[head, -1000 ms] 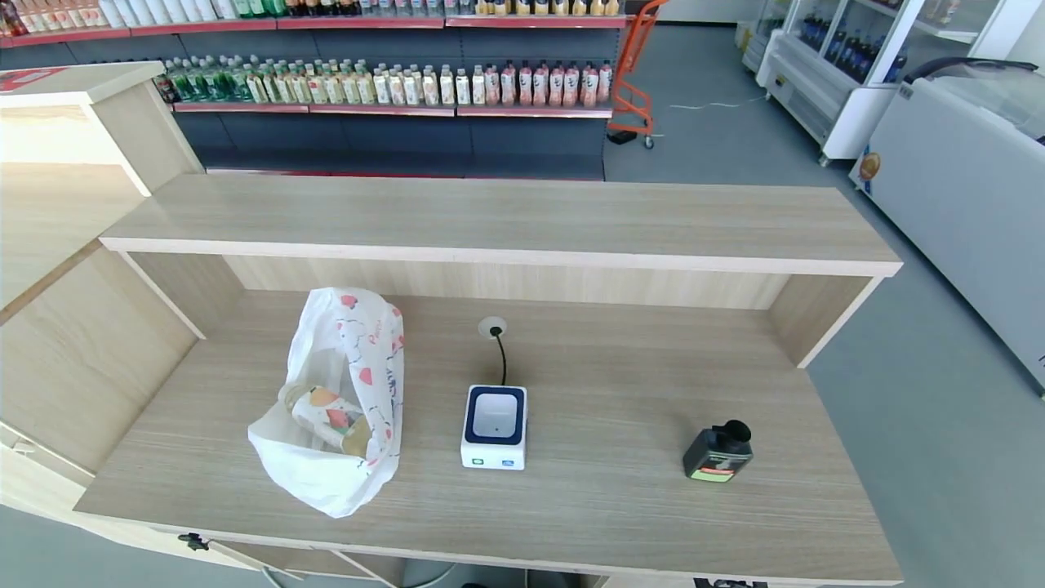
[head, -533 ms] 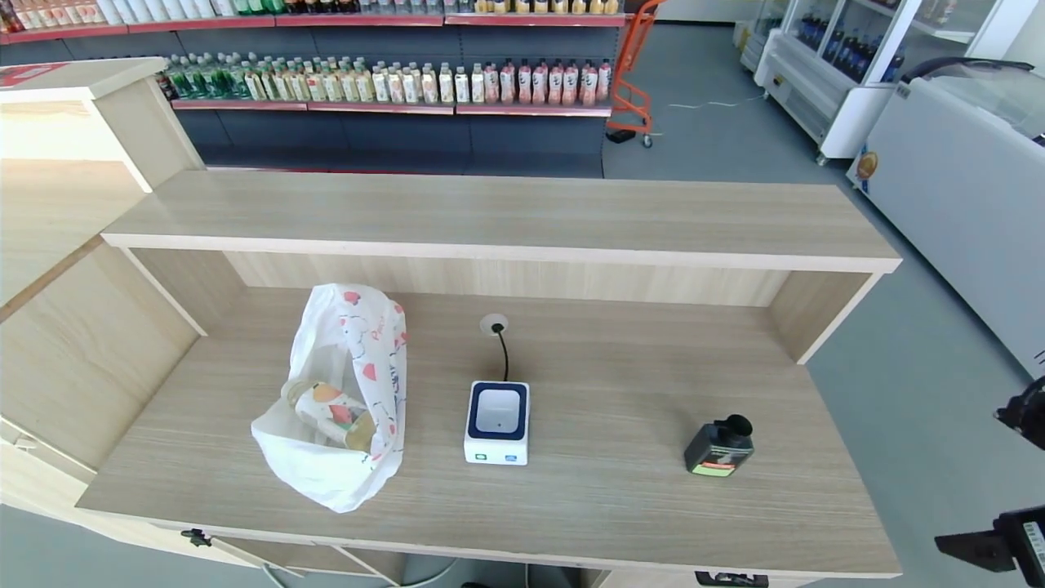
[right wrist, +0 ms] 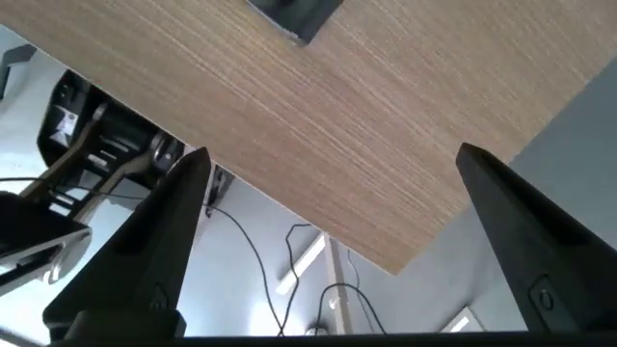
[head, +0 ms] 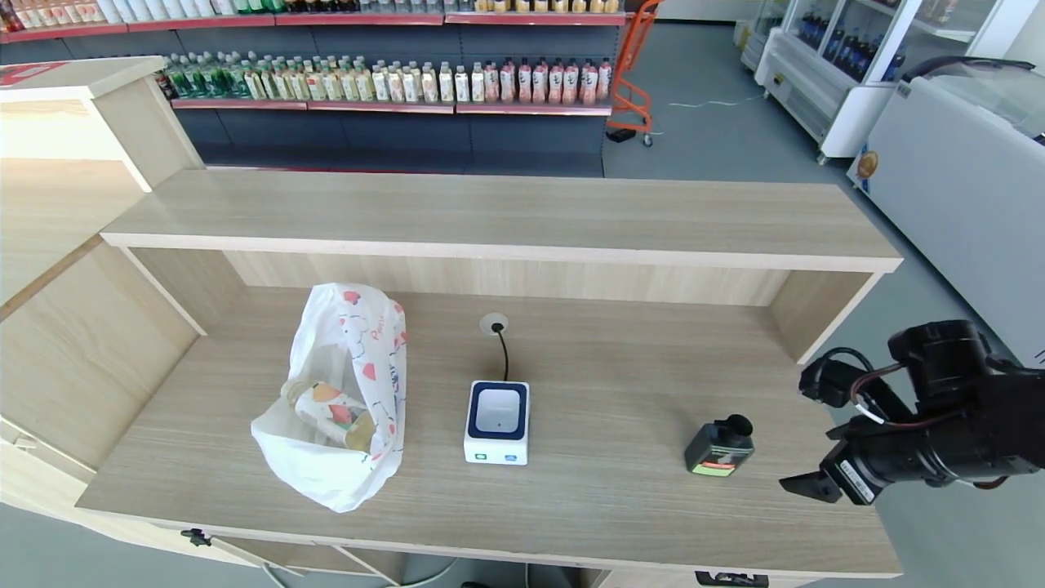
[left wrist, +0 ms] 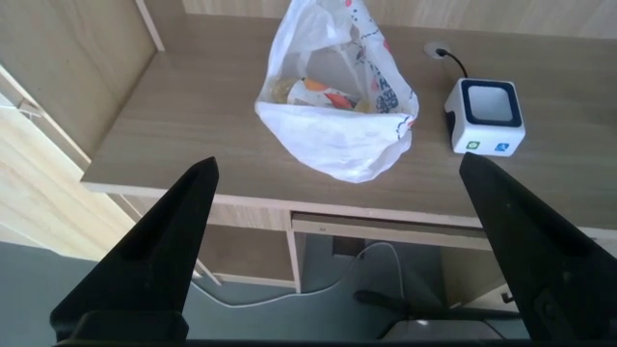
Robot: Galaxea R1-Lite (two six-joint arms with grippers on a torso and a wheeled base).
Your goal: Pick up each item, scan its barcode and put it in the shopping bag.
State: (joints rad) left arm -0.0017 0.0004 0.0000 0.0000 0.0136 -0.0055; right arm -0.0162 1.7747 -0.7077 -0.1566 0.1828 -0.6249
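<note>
A small dark bottle (head: 718, 447) with a black cap lies on the wooden counter (head: 604, 506) at the right. Its edge shows as a dark shape (right wrist: 294, 14) in the right wrist view. My right gripper (head: 808, 433) hangs open over the counter's right end, right of the bottle and apart from it, with nothing held (right wrist: 333, 151). The white barcode scanner (head: 496, 423) sits mid-counter. A white printed shopping bag (head: 326, 408) stands at the left with a drink bottle (head: 331, 415) inside. My left gripper (left wrist: 337, 162) is open, below the counter's front edge, facing the bag (left wrist: 337, 106) and scanner (left wrist: 485, 116).
A raised ledge (head: 506, 220) runs along the back of the counter, with side panels (head: 824, 318) at each end. The scanner cable (head: 500, 351) runs to a hole behind it. Bare wood lies between scanner and dark bottle. A freezer (head: 963, 188) stands to the right.
My right arm has come into the head view from the lower right and gone down over the counter's right end. Bag, scanner and dark bottle stay put.
</note>
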